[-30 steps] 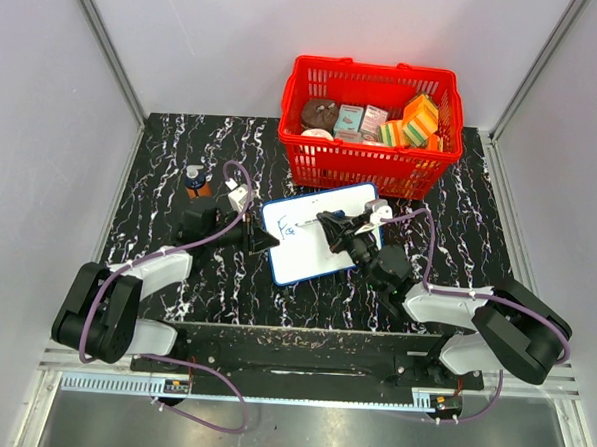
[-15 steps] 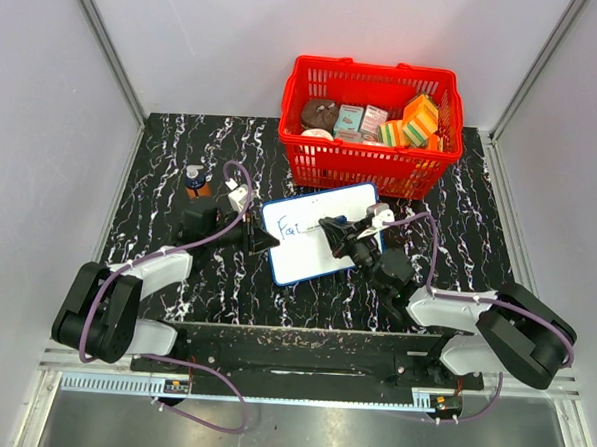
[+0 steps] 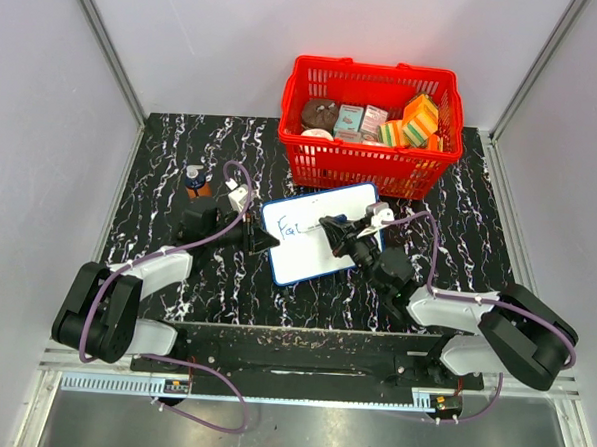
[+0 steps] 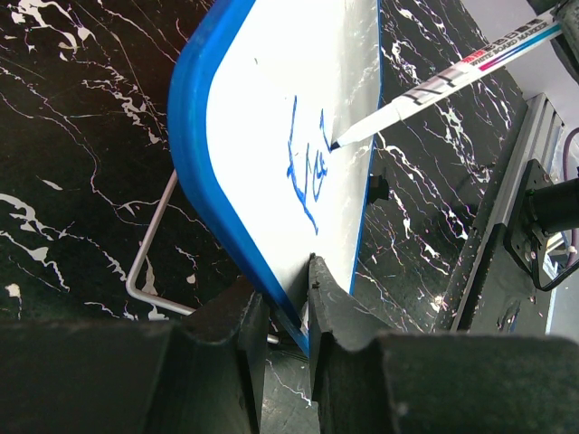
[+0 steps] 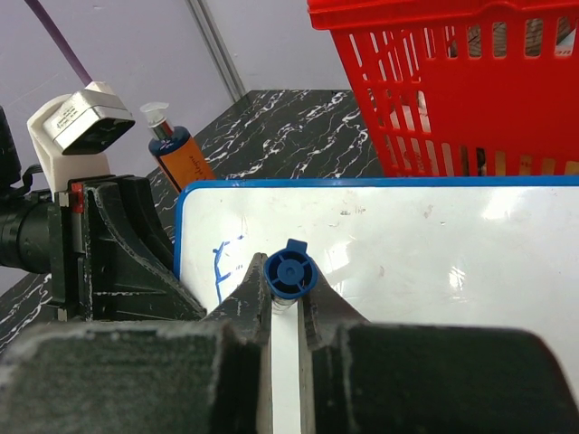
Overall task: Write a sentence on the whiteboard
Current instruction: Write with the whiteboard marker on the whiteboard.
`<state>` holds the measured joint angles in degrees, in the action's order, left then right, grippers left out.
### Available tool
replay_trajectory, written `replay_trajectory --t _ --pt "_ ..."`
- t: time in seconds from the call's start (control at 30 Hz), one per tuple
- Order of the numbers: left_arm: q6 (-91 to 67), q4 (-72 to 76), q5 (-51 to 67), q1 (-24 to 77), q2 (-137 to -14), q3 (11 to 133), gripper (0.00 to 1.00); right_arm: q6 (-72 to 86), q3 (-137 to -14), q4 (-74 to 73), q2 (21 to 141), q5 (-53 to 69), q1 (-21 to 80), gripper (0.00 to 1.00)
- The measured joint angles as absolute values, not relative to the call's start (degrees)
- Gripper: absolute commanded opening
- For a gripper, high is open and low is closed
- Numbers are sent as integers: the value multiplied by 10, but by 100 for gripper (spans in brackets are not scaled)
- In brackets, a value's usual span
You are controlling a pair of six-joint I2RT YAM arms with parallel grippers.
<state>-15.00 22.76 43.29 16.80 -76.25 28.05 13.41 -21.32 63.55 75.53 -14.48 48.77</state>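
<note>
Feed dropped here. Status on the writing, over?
Left gripper shut on whiteboard edge. Right gripper shut on marker, tip at board. Few blue letters down. Nothing blocking.

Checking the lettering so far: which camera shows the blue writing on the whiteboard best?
Left wrist: the blue writing is close and clear, the marker tip at its end. Top external shows it tiny; right wrist catches only the first strokes.

light: bright, even | glare: soft sheen on whiteboard (image 5: pixel 507 217) (right side) | blur: wrist-view foregrounds soft
</note>
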Motion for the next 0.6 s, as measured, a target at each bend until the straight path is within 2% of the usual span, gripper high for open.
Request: replay_trajectory --t 0.37,0.6 --pt "-150 227 434 168 -762 281 0 115 -215 616 710 -146 488 0" --pt "-150 227 434 168 -762 281 0 107 -244 614 722 -145 488 0"
